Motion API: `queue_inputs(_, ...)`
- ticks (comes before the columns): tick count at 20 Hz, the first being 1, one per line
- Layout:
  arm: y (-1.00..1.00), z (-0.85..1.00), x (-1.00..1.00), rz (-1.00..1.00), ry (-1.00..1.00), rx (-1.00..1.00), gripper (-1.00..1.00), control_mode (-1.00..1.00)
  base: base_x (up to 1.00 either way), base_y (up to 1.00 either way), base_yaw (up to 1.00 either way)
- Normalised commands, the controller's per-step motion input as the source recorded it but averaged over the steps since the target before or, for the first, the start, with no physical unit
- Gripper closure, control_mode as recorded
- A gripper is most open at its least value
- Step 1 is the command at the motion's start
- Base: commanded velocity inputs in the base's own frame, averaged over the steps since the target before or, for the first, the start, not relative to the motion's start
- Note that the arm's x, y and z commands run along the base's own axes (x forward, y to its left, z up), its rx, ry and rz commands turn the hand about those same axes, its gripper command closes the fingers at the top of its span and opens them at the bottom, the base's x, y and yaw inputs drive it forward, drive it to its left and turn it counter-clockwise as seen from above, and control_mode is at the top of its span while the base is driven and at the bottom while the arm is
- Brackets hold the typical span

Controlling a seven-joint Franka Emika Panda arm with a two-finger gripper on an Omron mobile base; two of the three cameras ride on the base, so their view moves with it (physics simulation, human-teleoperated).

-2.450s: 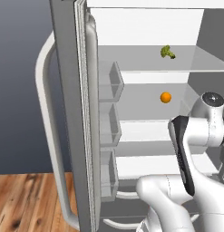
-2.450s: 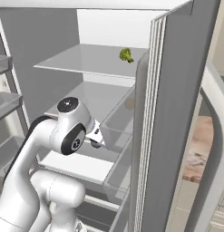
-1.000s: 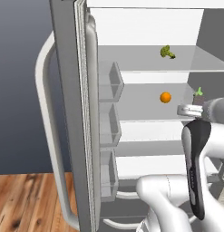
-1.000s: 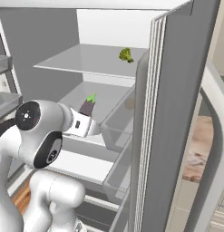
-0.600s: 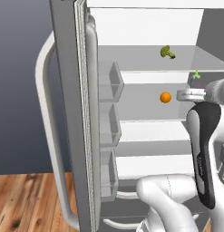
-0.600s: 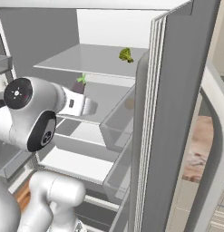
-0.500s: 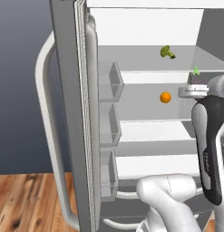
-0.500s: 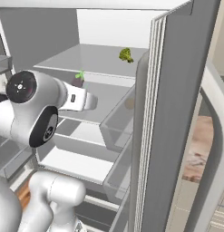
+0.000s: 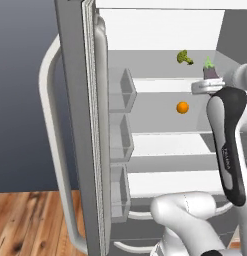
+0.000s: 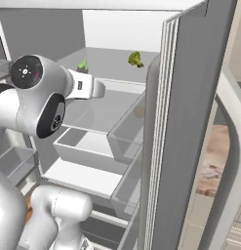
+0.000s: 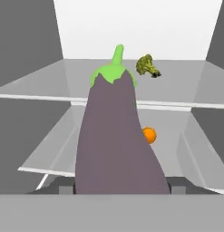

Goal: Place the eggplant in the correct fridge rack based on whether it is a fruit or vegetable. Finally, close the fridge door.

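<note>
Hand view: the eggplant (image 11: pixel 117 145) is seen upright and close to the camera, its dark purple body held between the fingers of the tool (image 11: pixel 118 188), which is closed on its lower part, while its green cap and stem point toward the white back wall of the fridge. Beyond it, a broccoli floret (image 11: pixel 148 66) is seen on the fridge rack (image 11: pixel 50 81), and an orange (image 11: pixel 149 135) is seen on the shelf below. In the left base view the eggplant (image 9: pixel 210 71) is carried by the tool (image 9: pixel 207 86) at the front right edge of the fridge rack (image 9: pixel 155 84), just right of the broccoli floret (image 9: pixel 184 57) and above the orange (image 9: pixel 182 107). The fridge door (image 9: pixel 77 125) is stood wide open, with clear door bins (image 9: pixel 120 90) stacked on its inner side. In the right base view only the green tip of the eggplant (image 10: pixel 83 64) is seen above the tool (image 10: pixel 97 88), left of the broccoli floret (image 10: pixel 135 59).
</note>
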Motion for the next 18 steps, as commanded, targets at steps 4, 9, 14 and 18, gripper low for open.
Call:
queue_inputs(4, 0.0, 0.31, 0.65, 0.0, -0.09, -0.04, 1.0, -1.0, 0.0, 0.0, 0.0)
queue_inputs(9, 0.0, 0.14, 0.73, 0.0, -0.03, -0.08, 1.0, -1.0, 0.0, 0.0, 0.0)
queue_inputs(14, 0.0, 0.0, 0.68, 0.0, 0.0, -0.07, 1.0, -1.0, 0.0, 0.0, 0.0)
queue_inputs(18, 0.0, 0.0, 0.56, 0.0, 0.0, -0.06, 1.0, -1.0, 0.0, 0.0, 0.0)
